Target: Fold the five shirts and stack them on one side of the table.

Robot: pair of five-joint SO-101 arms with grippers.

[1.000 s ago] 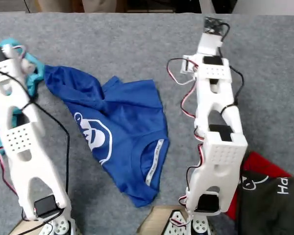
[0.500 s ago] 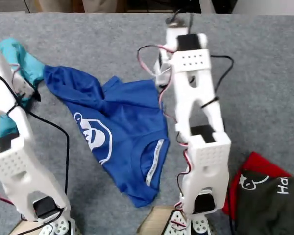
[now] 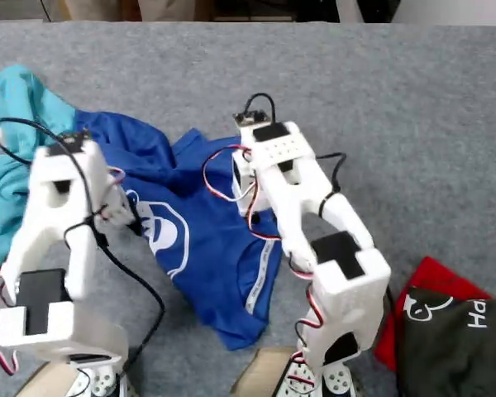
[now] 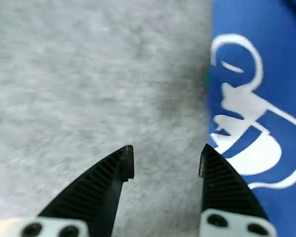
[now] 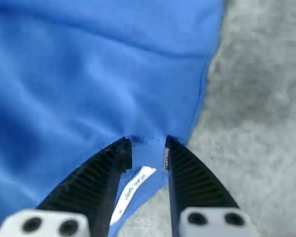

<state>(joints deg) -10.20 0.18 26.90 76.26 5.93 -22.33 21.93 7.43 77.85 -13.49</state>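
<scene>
Right pincer (image 5: pixel 147 149) slightly open on blue shirt (image 5: pixel 89 74).

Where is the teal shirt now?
In the high view, the teal shirt lies at the far left, next to the blue shirt.

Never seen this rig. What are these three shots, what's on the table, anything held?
Two robot arms sit side by side at a grey table. The high view looks down on both; the other two pictures come from cameras on each wrist. A blue shirt lies spread, a teal shirt beside it, a red shirt and a dark shirt by the base of the right arm. The left pincer is open over bare table beside the blue shirt; the right pincer is open at its edge. Nothing is held.
</scene>
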